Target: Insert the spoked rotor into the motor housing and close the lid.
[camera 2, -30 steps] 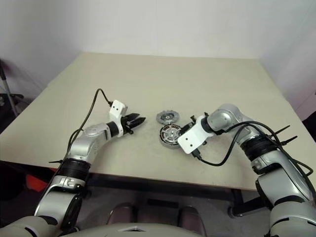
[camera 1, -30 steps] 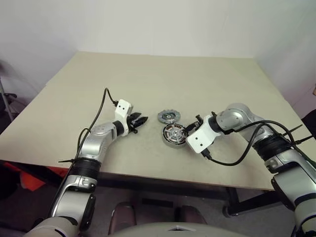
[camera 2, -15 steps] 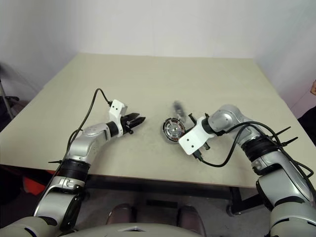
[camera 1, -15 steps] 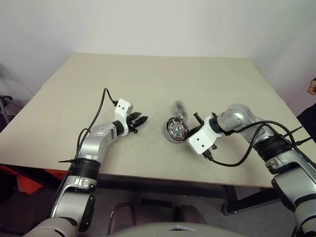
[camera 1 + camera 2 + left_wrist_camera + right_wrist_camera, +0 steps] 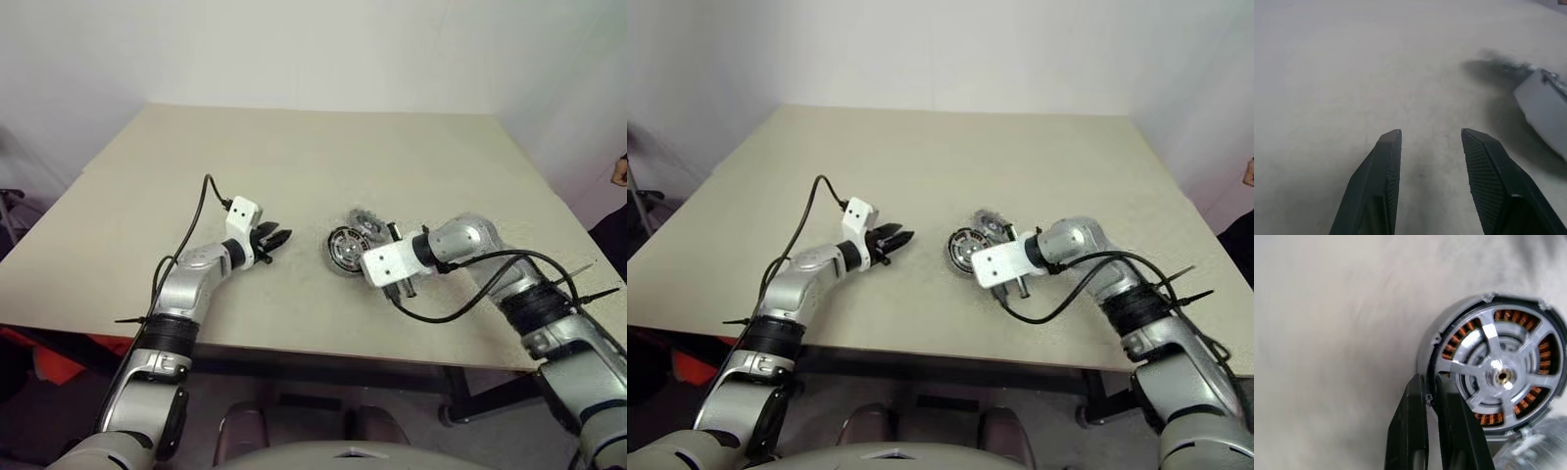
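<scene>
the left tool [image 5: 277, 238] hovers released over the bench [image 5: 294, 157], well apart from the work. mid-bench, the motor housing [image 5: 1493, 377] stands tilted with the spoked rotor [image 5: 1501, 376] seated inside. the right tool [image 5: 1431, 396] is clenched on its rim. the lid [image 5: 366, 221] stands open behind; next, i judge, swing it shut.

spoked rotor [image 5: 1497, 377] — inside tilted motor housing [image 5: 1436, 340]
</scene>
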{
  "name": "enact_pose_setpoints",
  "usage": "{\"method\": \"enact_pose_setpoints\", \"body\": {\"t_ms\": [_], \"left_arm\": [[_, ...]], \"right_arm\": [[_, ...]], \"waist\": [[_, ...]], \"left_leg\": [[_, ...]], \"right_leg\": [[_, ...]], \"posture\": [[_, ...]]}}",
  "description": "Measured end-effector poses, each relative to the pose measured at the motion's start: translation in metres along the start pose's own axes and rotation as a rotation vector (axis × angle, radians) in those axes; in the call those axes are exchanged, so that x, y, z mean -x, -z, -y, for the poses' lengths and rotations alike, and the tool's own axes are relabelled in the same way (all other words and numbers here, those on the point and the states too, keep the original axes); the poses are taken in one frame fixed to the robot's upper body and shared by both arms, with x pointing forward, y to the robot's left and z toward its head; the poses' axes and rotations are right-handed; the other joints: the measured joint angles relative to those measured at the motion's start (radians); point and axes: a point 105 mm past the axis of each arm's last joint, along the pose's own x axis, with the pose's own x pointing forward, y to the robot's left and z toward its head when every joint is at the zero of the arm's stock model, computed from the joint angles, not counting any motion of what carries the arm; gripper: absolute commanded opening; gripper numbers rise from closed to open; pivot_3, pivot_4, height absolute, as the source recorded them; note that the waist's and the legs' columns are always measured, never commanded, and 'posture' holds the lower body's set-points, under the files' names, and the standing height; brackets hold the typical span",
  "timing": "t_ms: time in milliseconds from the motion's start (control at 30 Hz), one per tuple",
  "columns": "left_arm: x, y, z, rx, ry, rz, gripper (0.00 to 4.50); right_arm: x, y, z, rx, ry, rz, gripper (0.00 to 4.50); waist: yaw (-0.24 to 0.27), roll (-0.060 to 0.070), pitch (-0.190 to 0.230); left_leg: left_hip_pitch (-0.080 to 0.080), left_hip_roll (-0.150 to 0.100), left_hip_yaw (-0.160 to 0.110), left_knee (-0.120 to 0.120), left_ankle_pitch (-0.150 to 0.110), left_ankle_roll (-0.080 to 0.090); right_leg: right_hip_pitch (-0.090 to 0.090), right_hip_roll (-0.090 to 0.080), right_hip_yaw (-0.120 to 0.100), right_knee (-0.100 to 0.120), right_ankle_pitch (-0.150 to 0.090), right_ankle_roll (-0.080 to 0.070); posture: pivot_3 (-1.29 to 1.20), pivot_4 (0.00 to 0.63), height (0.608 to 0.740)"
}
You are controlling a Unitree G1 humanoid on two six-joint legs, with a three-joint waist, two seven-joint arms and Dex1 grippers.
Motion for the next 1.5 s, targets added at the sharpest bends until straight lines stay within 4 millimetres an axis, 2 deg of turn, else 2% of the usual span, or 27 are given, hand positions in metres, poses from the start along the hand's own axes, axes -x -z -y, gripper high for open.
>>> {"method": "enact_pose_setpoints", "body": {"t_ms": [100,267,433,533,667,1033,1300,1500], "left_arm": [[0.001,0.002,0.000,0.002,-0.006,-0.004,2.07],[0.002,0.005,-0.001,0.005,-0.011,-0.008,2.07],[0.002,0.006,-0.002,0.006,-0.012,-0.010,2.07],[0.003,0.005,-0.002,0.004,-0.014,-0.010,2.07],[0.004,0.005,-0.004,-0.001,-0.020,-0.011,2.07],[0.009,0.005,-0.011,-0.005,-0.054,-0.012,2.07],[0.010,0.005,-0.012,-0.008,-0.059,-0.006,2.07],[0.009,0.003,-0.012,-0.008,-0.057,0.001,2.07]], "right_arm": [[0.010,-0.014,0.000,-0.154,0.002,0.029,0.00],[0.022,-0.022,0.001,-0.396,0.030,0.050,0.00],[0.020,-0.022,-0.005,-0.627,0.033,0.045,0.00],[0.011,-0.027,0.001,-0.780,0.069,0.062,0.00],[0.005,-0.034,0.010,-0.892,0.110,0.057,0.00],[-0.012,-0.044,0.014,-1.012,0.113,0.056,0.00],[-0.008,-0.045,0.022,-1.032,0.159,0.075,2.60],[0.010,-0.063,0.035,-1.015,0.196,0.158,2.60]], "waist": [[0.005,0.000,0.000],[0.013,0.000,0.000],[0.019,0.000,0.000],[0.017,0.001,0.000],[0.024,0.001,0.000],[0.032,0.001,0.000],[0.032,0.001,0.000],[0.033,0.001,0.000]], "left_leg": [[-0.002,0.001,0.000,-0.001,0.000,0.000],[-0.001,0.001,0.000,-0.002,0.000,-0.001],[0.000,0.001,0.000,-0.002,0.002,-0.004],[0.001,0.000,0.000,-0.003,0.003,-0.005],[0.001,0.000,0.000,-0.005,0.006,-0.011],[0.001,0.000,0.000,-0.012,0.010,-0.017],[0.001,0.000,0.000,-0.013,0.010,-0.017],[0.001,0.000,0.000,-0.013,0.010,-0.018]], "right_leg": [[-0.001,0.000,0.000,-0.001,0.000,0.000],[-0.001,0.000,0.000,-0.001,-0.001,0.000],[-0.001,0.000,0.000,0.000,-0.001,0.000],[-0.001,0.000,0.001,0.001,-0.001,0.000],[-0.001,0.000,0.001,0.000,-0.001,0.000],[-0.005,0.000,0.002,0.000,-0.001,0.001],[-0.005,0.000,0.002,0.000,-0.001,0.001],[-0.005,0.000,0.003,0.000,-0.001,0.001]], "posture": [[0.00,0.000,0.740],[0.00,0.000,0.740],[0.00,0.000,0.740],[0.00,0.000,0.740],[0.00,0.000,0.740],[0.00,0.000,0.740],[0.00,0.000,0.740],[0.00,0.000,0.740]]}}
